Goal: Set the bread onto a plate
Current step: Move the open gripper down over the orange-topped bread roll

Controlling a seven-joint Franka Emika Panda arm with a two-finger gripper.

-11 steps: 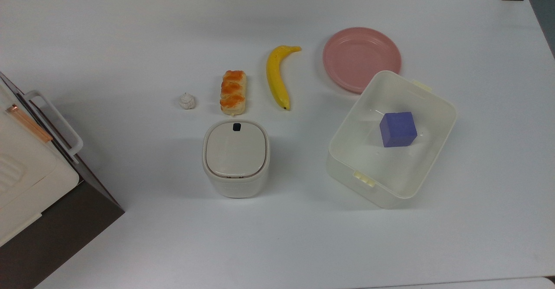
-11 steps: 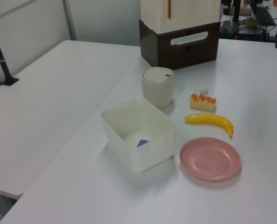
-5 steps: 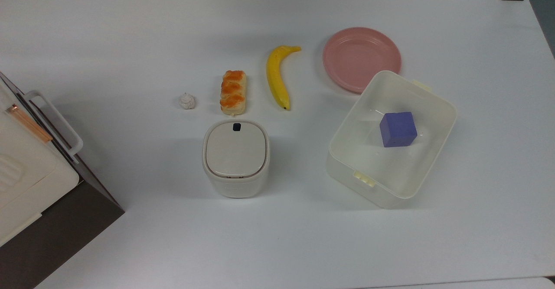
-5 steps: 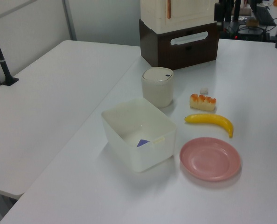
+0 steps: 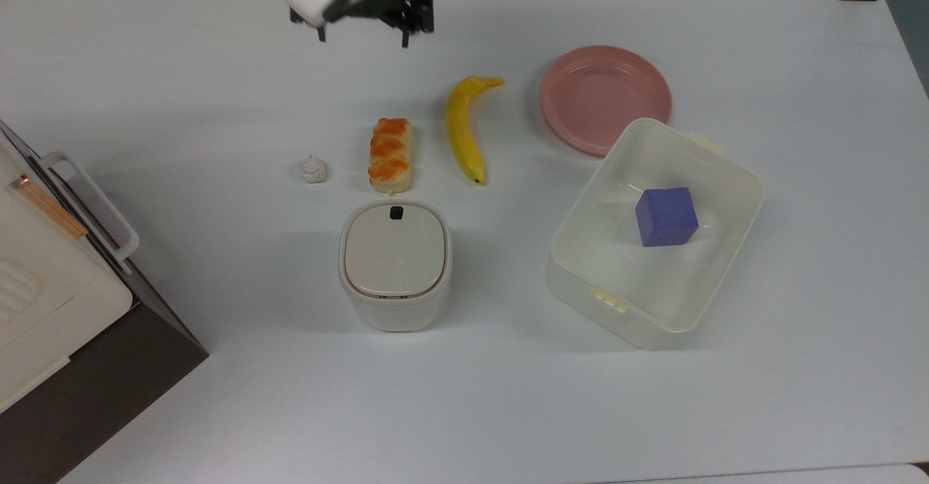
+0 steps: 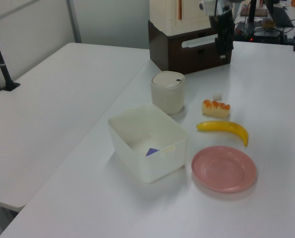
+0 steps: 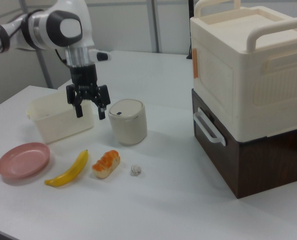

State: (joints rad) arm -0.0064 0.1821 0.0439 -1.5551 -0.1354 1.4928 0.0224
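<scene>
The arm is at the approach step: nothing is grasped and the bread (image 5: 390, 153) lies untouched on the white table (image 5: 218, 70). The gripper (image 5: 361, 34) hangs at the top edge of the top view, up and a little left of the loaf; in the right view it (image 7: 90, 113) sits in the upper left of the frame, well above the table, its two fingers spread apart and pinching nothing.

In the top view the bread lies just left of centre, with the banana (image 5: 464, 128) near it on the right, a tiny white lumpy object (image 5: 313, 170) near it on the left, and a lidded cream canister (image 5: 395, 265) just below its lower end, close but apart. The plate (image 5: 604, 98) is in the upper right of the top view, beyond the banana, bare, with the rim of a translucent tub (image 5: 580, 215) overlapping its lower right edge in the frame; a purple cube (image 5: 665, 216) sits in that tub.

The loaf's long axis runs nearly straight up and down the top view, glazed side up, one end toward the arm and the other toward the canister. In the right view it (image 7: 106, 163) runs diagonally, in the lower left of the frame, with the plate (image 7: 22, 159) further left.

The next move probably calls for travelling down the frame until the gripper is over the loaf's middle, turning the fingers to close across its short width, then descending. The canister's nearness to the lower end argues for gripping mid-length
</scene>
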